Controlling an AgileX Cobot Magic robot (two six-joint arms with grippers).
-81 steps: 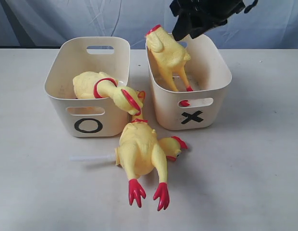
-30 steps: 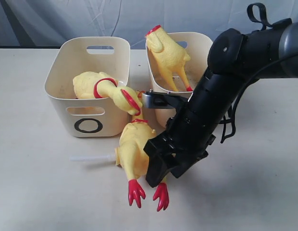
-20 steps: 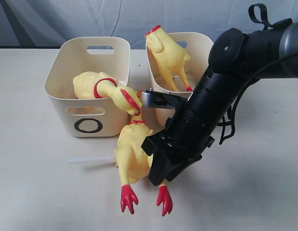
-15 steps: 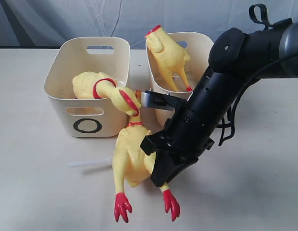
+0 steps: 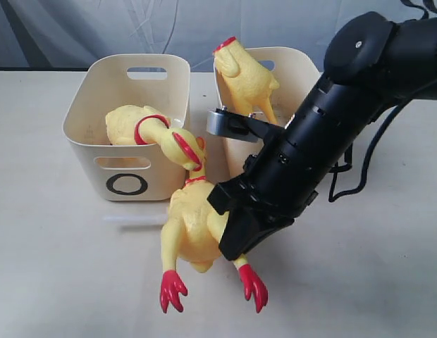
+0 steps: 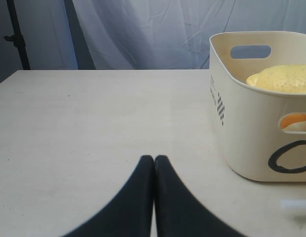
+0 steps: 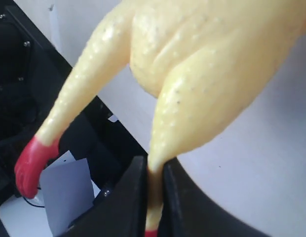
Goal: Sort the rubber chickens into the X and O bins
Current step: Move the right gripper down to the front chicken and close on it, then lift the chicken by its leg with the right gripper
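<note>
1. Exterior view: two cream bins stand side by side on the tabletop. The O bin is on the left. The other bin is on the right, its mark hidden behind the black arm.
2. Three yellow chicken bodies can be counted.
3. The first chicken lies in the O bin, with its red-collared neck hanging over the near rim and its head outside.
4. The second chicken stands propped inside the other bin, red comb uppermost.
5. The third chicken lies on the tabletop in front of the bins. Both of its red feet point toward the near edge, and no head is visible on it.
6. One white tube lies on the tabletop just left of the third chicken.
7. The right claw is clenched on one leg of the third chicken, just above the foot.
8. The left claw is pressed closed with nothing in it, well above bare tabletop beside the O bin.
</note>
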